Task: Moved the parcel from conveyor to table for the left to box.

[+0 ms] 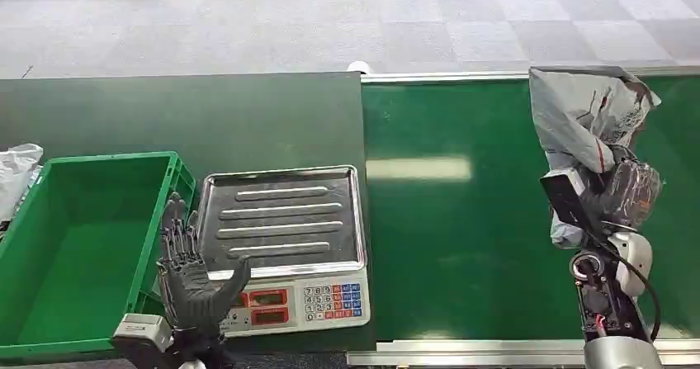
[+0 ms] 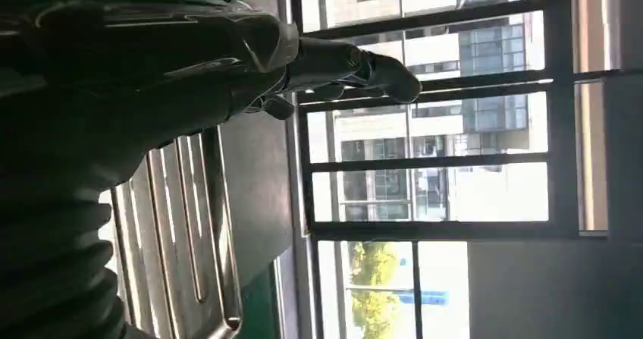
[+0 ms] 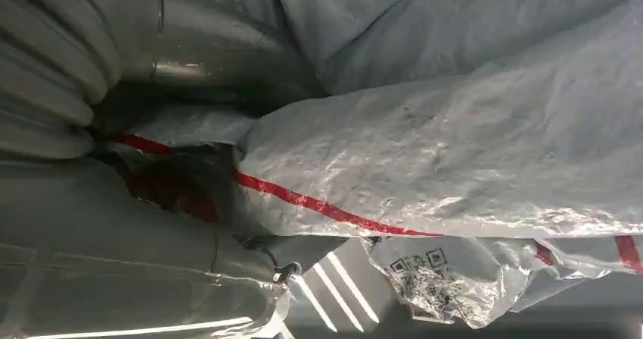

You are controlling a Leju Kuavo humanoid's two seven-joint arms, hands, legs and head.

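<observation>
right hand (image 1: 615,191) gripping the grey parcel (image 1: 588,113) above the conveyor (image 1: 446,212), transfer step pending toward the scale (image 1: 285,245); left hand (image 1: 188,274) open, fingers spread.

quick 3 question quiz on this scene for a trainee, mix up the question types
1. True or false: the right hand holds the grey parcel above the conveyor.
2. What lies between the green crate and the conveyor? A) a scale B) a lamp C) a bottle
3. Fill in: the left hand holds ____.

Key: 1 true; 2 A; 3 nothing
</observation>
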